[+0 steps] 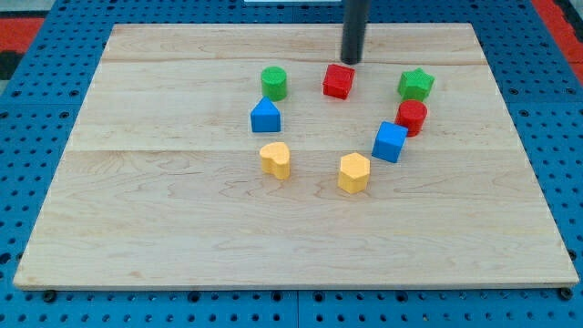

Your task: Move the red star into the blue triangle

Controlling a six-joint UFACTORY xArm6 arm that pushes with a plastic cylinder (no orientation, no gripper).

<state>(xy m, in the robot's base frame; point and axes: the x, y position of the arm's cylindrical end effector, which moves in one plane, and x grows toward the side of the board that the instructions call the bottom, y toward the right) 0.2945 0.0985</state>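
My tip [352, 61], a bare rod with nothing to open or hold, stands upright just above the red star [338, 80] toward the view's top, barely apart. The blue triangle [265, 116] lies beyond the star, down toward the view's left, so the push likely needs a start from the star's right.

Our wooden board [182, 228] carries eight blocks. Just below our tip [352, 60] sits the red star [338, 80]; further off lie the green cylinder [274, 83], blue triangle [265, 115], green star [415, 85], red cylinder [412, 117], blue cube [390, 141], yellow heart [275, 159] and yellow hexagon [353, 172].
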